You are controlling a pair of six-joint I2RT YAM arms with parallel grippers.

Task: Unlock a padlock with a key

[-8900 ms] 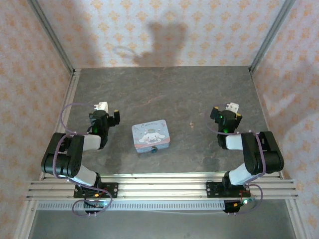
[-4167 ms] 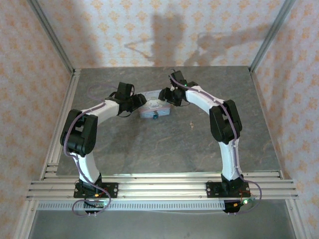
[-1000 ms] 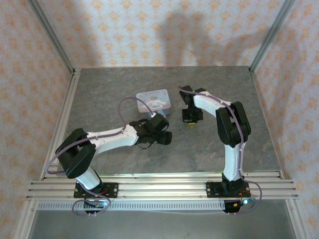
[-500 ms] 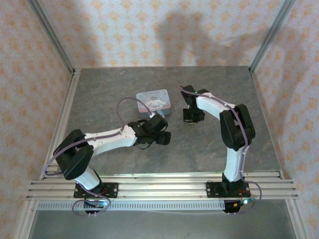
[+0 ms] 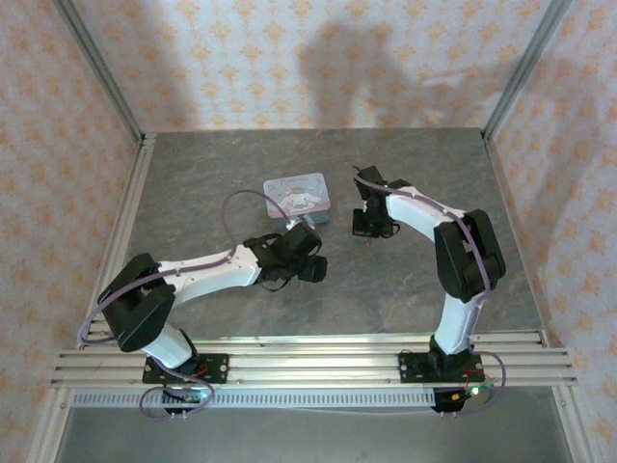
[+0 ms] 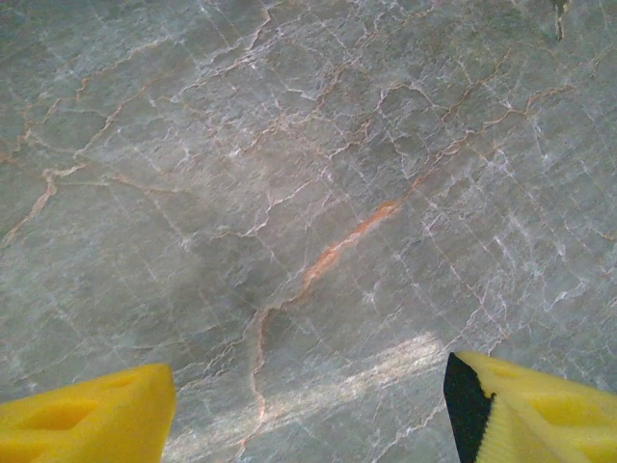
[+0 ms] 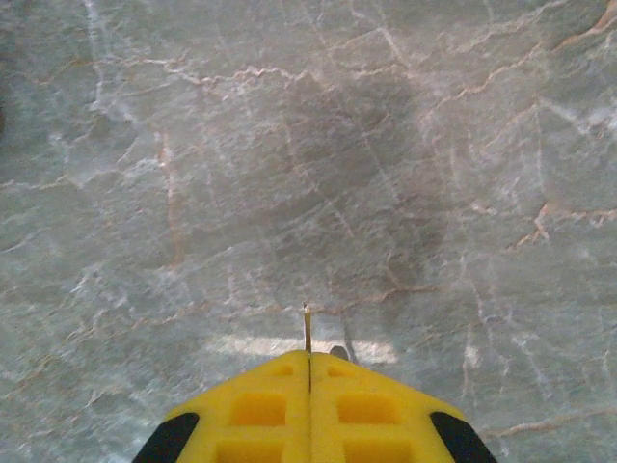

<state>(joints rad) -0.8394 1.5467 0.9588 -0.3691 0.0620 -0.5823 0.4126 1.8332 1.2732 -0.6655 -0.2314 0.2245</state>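
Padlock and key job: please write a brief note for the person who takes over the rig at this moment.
Left gripper: open, empty, over bare table on the near side of the tin.
Right gripper: fingers shut on the key, tip sticking out.
Done: key is gripped.
Left to do: bring key to the padlock, insert, turn. The padlock sits on the near face of the tin.

A robot test cell is indicated: beyond the right claw (image 5: pixel 365 230), a grey veined stone-look tabletop (image 5: pixel 212 174) is enclosed by silver aluminium frame posts (image 5: pixel 509 92) and peach patterned wallpaper panels (image 5: pixel 318 58).
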